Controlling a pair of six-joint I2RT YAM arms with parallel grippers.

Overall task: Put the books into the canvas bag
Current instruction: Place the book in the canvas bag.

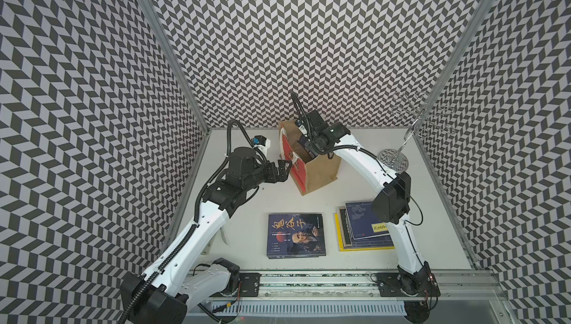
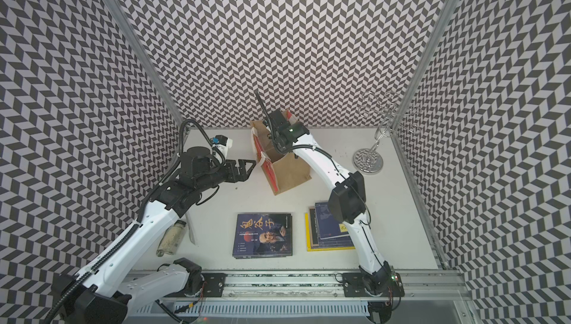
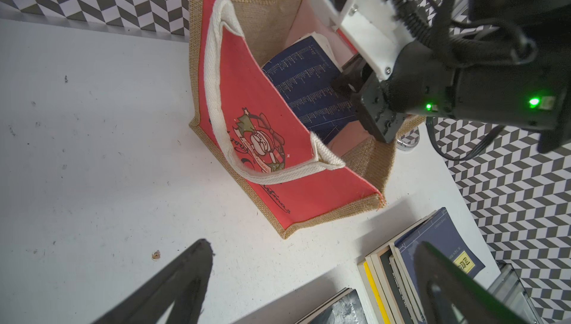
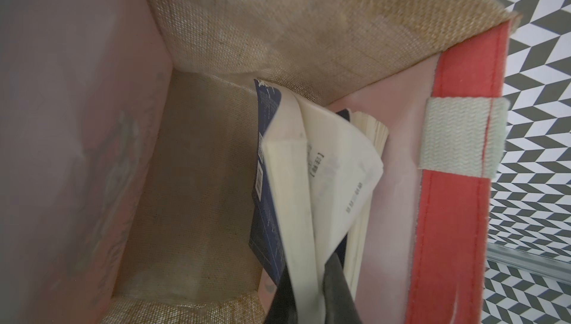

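1. Left arm (image 1: 197, 223) bends inward, wrist level, left gripper (image 1: 285, 169) hanging with jaws spread wide
2. Right arm (image 1: 367, 164) reaches toward the far edge, right gripper (image 4: 309, 300) pointing down, jaws pinched together

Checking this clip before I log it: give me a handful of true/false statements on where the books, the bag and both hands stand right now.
1. The right hand is down inside the canvas bag, shut on a navy book. True.
2. The left hand grips the bag's handle. False: it is open beside the bag, holding nothing.
3. The bag lies flat on its side. False: it stands with its mouth open upward.
4. A dark book with an old man's portrait lies alone on the table. True.
5. A stack of books remains beside the right arm. True.
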